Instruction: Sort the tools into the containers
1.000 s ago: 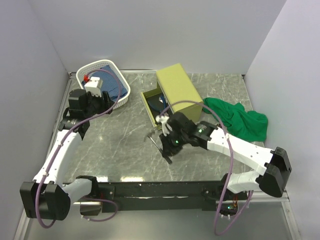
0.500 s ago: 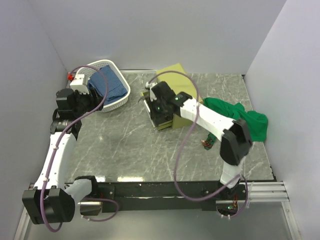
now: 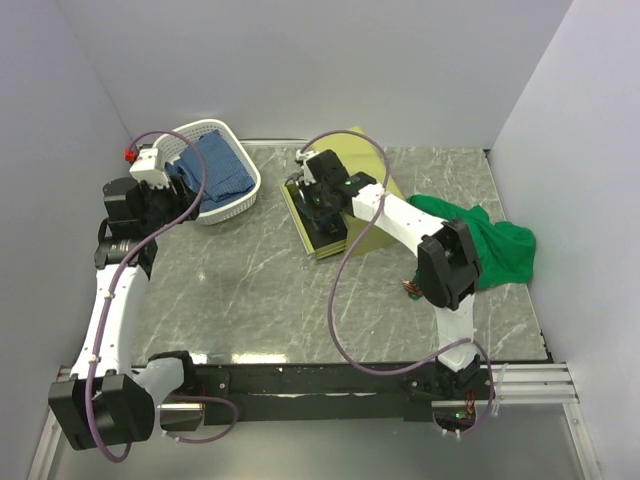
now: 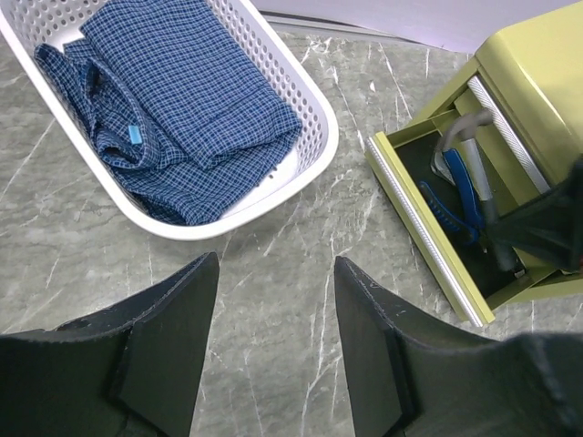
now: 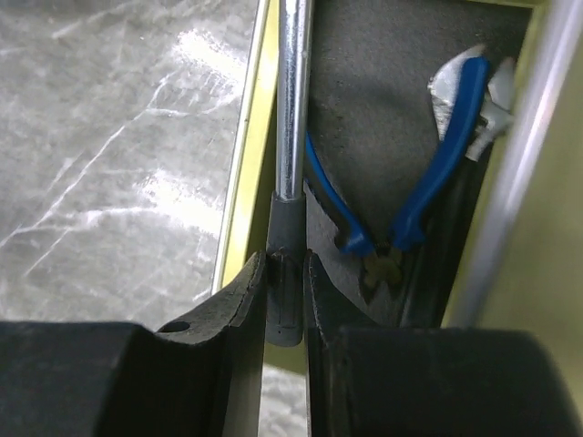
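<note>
The olive-green chest stands at the back middle with its lower drawer pulled open. My right gripper is over the drawer, shut on the dark grip of the hammer, whose silver shaft reaches into the drawer. Blue-handled pliers lie in the drawer and also show in the left wrist view. My left gripper is open and empty above bare table, near the white lattice basket. The other tools are out of view.
The basket holds a folded blue checked cloth. A green cloth lies right of the chest. A small reddish object lies on the table beside the right arm. Walls enclose the left, back and right.
My right arm swung from the middle of the table to the open drawer, carrying the hammer. My left arm drew back to the left, away from the basket.
</note>
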`<action>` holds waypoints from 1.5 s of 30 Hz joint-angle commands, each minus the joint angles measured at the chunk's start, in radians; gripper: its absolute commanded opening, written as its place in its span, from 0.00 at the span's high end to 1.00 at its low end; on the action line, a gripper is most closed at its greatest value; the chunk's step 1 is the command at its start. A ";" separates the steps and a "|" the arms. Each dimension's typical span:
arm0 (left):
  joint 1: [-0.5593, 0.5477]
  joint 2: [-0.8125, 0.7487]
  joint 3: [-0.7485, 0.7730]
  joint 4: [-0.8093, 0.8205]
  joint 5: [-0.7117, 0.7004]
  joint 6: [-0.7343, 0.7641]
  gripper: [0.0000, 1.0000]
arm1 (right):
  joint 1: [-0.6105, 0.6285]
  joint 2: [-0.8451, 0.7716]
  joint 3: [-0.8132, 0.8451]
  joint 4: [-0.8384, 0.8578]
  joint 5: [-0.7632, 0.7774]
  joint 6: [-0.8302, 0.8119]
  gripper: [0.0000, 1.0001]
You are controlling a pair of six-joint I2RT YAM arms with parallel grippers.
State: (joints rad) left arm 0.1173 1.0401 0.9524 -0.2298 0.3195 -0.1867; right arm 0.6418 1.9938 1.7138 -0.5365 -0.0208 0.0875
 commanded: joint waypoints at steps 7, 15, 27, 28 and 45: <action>0.016 0.012 0.019 0.024 0.041 -0.034 0.41 | -0.002 0.169 0.073 0.012 0.199 0.054 1.00; 0.028 0.026 0.037 0.018 0.059 -0.045 0.40 | 0.002 0.186 0.000 0.017 0.275 0.075 0.85; 0.030 0.015 0.022 0.063 0.118 -0.100 0.40 | 0.004 -0.098 0.026 -0.046 0.217 0.078 0.42; 0.028 0.015 0.022 0.069 0.127 -0.102 0.40 | 0.005 -0.118 0.018 -0.051 0.214 0.077 0.41; -0.016 0.032 0.016 0.152 0.320 -0.116 0.40 | -0.195 -0.737 -0.592 -0.512 -0.436 -1.180 0.28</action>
State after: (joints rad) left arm 0.1108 1.0767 0.9539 -0.1436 0.5438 -0.3058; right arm 0.5240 1.3773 1.2415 -0.7811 -0.3244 -0.5194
